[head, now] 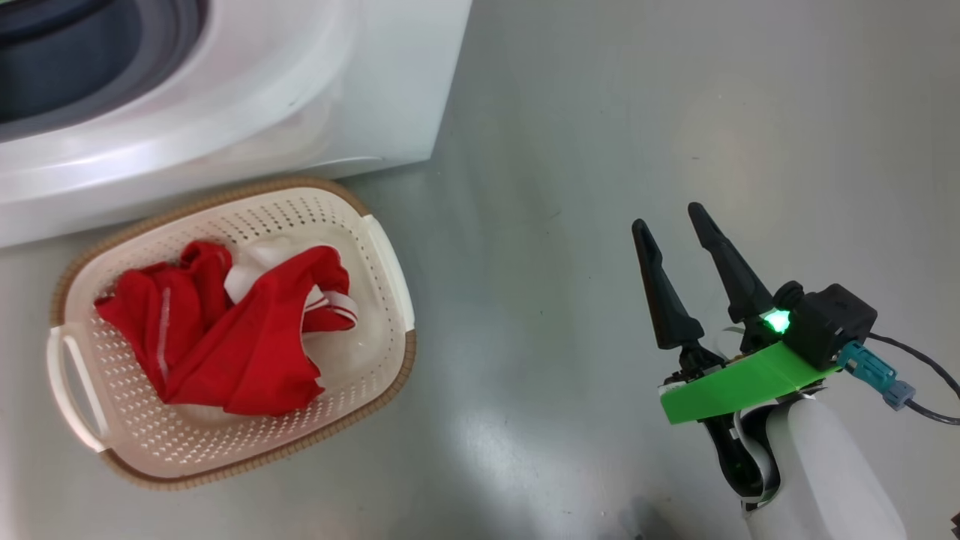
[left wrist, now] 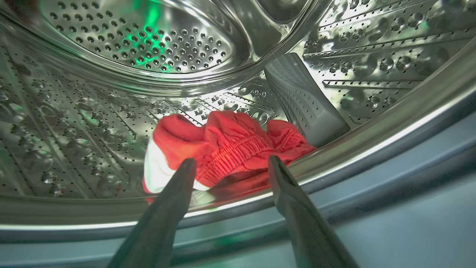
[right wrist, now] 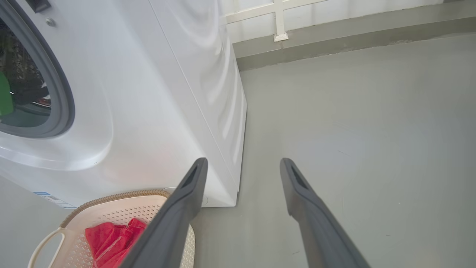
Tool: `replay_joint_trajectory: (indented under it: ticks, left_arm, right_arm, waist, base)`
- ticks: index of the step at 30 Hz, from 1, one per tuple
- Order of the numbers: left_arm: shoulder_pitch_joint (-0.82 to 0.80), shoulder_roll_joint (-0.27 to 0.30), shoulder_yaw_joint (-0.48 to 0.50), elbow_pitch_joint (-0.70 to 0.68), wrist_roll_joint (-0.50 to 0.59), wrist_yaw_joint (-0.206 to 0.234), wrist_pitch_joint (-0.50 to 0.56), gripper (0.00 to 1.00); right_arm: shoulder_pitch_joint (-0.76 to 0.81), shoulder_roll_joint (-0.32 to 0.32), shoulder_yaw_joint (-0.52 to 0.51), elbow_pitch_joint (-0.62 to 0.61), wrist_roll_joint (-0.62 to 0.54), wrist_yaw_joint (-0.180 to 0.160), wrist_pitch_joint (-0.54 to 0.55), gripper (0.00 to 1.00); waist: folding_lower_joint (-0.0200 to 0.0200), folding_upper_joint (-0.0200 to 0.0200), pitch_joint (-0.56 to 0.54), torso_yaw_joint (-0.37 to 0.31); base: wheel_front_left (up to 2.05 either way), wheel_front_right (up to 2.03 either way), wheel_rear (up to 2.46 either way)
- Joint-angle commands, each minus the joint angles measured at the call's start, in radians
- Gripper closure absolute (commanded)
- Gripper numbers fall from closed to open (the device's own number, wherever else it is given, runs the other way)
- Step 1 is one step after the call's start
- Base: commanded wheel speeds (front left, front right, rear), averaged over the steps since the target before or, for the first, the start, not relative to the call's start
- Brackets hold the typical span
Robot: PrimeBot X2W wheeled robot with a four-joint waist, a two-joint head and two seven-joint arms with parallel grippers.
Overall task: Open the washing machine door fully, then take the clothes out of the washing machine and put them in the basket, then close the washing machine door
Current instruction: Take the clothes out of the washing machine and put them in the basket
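In the left wrist view my left gripper (left wrist: 232, 162) is open at the mouth of the washing machine's steel drum (left wrist: 148, 44). Its fingertips sit on either side of a red garment with a white panel (left wrist: 223, 147) lying on the drum floor, nothing gripped. The basket (head: 386, 270) stands on the floor before the white washing machine (head: 300, 97), with red clothes (head: 240, 337) inside it. My right gripper (head: 667, 217) hangs open and empty over the floor, well right of the basket. In the right wrist view the basket (right wrist: 115, 203) and the machine (right wrist: 156, 96) lie ahead to the left.
A grey plastic drum paddle (left wrist: 305, 104) rises just right of the garment. The grey rubber ring (right wrist: 59, 96) frames the drum opening. Bare grey floor (head: 675, 112) spreads to the right, up to a low kerb and white wall (right wrist: 334, 26).
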Motion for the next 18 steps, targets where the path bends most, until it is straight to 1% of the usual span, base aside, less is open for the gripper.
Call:
replay_joint_trajectory:
  ticks: [1,13,18]
  left_arm:
    - [-0.037,0.063,0.003,-0.012,0.007,0.016,0.009,0.0]
    - [-0.077,0.102,-0.02,-0.004,0.012,0.041,0.045,0.0]
    - [-0.082,0.117,-0.025,-0.003,0.007,0.053,0.045,0.0]
  right_arm:
    - [0.0,0.008,0.027,-0.027,0.006,0.002,-0.005,0.0]
    - [-0.015,0.008,0.044,-0.037,0.019,0.002,-0.005,0.0]
    - [-0.023,0.008,0.055,-0.035,0.027,0.002,-0.005,0.0]
  waist:
    - [0.0,-0.0001,0.017,-0.012]
    - [0.0,-0.0001,0.057,-0.03]
    - [0.0,-0.0001,0.067,-0.038]
  base:
    - [0.0,0.0,0.0]
    - [0.0,0.0,0.0]
    - [0.0,0.0,0.0]
